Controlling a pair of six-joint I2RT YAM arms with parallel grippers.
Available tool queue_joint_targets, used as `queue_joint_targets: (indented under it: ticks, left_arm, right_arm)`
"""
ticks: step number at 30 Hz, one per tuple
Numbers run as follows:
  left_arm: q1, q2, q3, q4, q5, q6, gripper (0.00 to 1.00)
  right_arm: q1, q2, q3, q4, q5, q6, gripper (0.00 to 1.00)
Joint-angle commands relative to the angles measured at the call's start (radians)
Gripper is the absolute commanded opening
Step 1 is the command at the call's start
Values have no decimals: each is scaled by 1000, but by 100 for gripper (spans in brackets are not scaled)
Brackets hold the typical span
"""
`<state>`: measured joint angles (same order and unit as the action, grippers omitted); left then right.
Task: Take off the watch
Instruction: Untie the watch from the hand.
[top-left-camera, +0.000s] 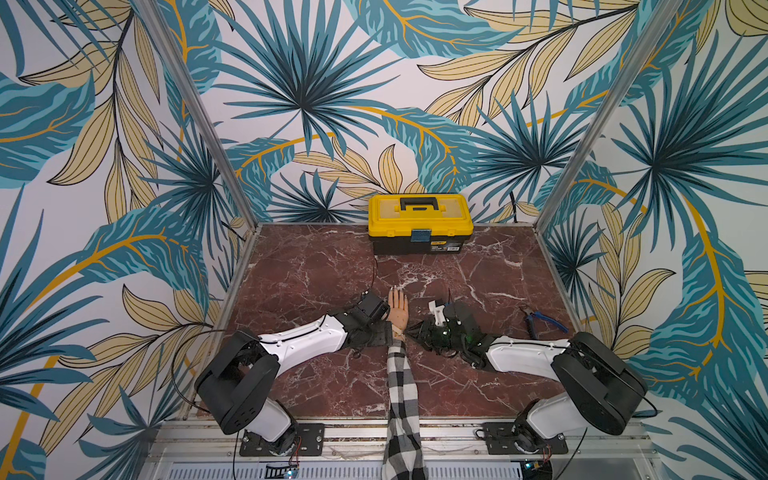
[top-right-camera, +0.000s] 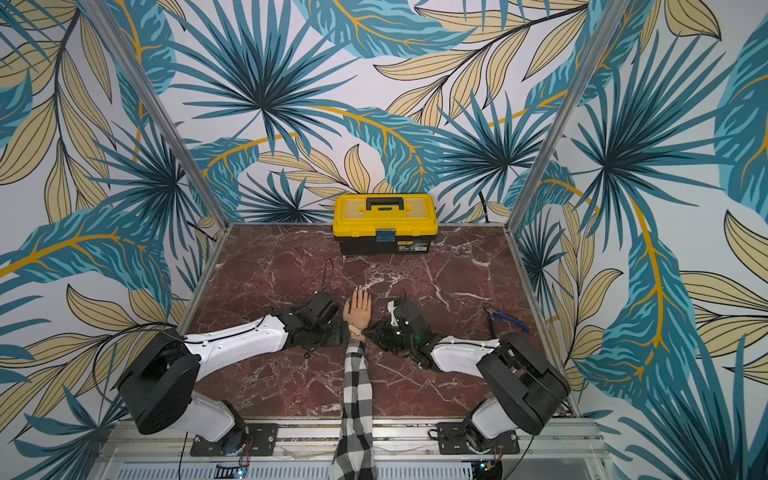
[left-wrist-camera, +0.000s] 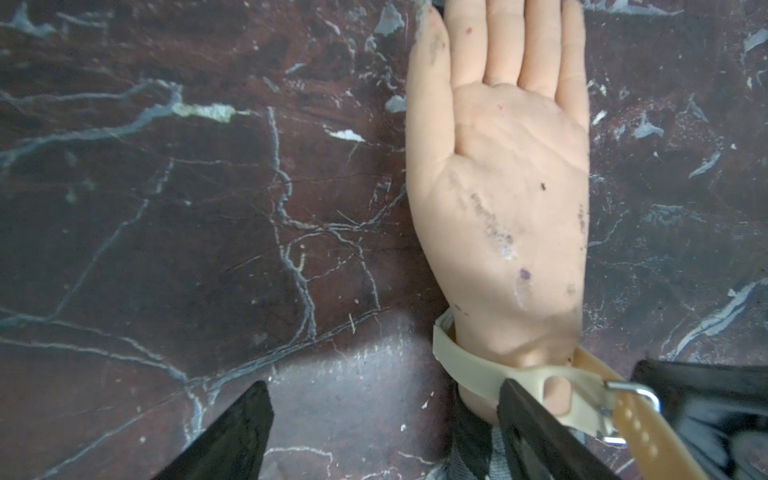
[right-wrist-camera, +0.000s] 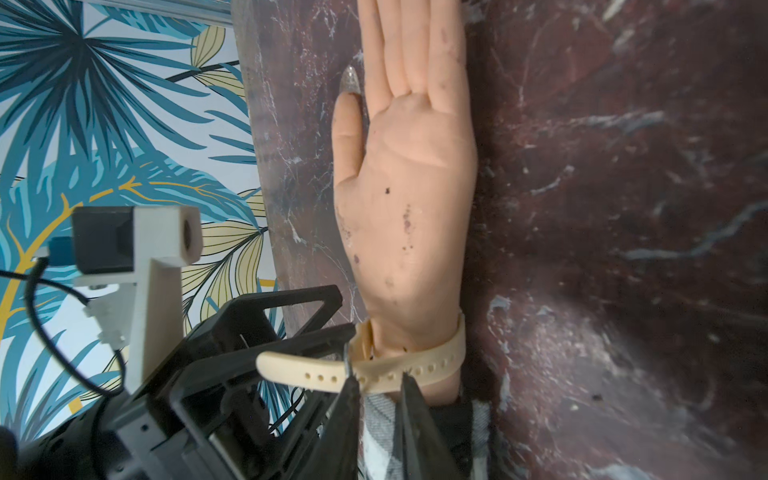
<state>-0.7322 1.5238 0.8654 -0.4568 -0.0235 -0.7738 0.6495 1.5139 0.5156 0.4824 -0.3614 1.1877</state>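
A mannequin hand (top-left-camera: 398, 309) is laid palm up near the middle of the red marble surface (top-left-camera: 311, 270). Its forearm is covered by a black-and-white checked sleeve (top-left-camera: 401, 390) that runs back to the near edge. The watch (right-wrist-camera: 415, 368) is worn on the wrist of this hand, just ahead of the cuff. Its beige strap (left-wrist-camera: 469, 370) is wrapped round the wrist, and the perforated tail is threaded through the metal buckle (left-wrist-camera: 633, 390). In the right wrist view the free end is seen against the black frame of the left gripper (left-wrist-camera: 384, 384). Whether the pin sits in a hole cannot be told. The wrist is flanked by both arms in both top views, one on each side. The left fingers (left-wrist-camera: 536, 424) are spread wide: one is held over bare surface beside the wrist, and the other is seen across the strap, though contact cannot be judged. The fingers (right-wrist-camera: 411, 411) of the right gripper (right-wrist-camera: 379, 377) are set narrow, with their tips at the strap just beside the buckle. Whether the strap is actually pinched cannot be told. A closed yellow toolbox (top-left-camera: 420, 222) is placed at the far edge of the surface. Blue-handled pliers (top-left-camera: 540, 322) are laid near the right edge, well apart from the hand.
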Motion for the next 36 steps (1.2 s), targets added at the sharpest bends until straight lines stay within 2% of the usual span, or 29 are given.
queue_joint_targets:
  ticks: [1,20,36]
  left_arm:
    - [1,-9,-13,-5,-16,1,87]
    - [2,-9,-12,-5,-8,-2,87]
    - [2,-8,-7,-5,-6,0,87]
  right_arm:
    - [-2,21,17,36,-14,-18,19]
    - [-1,-55,12,12,-11,-20,19]
    - [0,27,45,38,-44,-18,19]
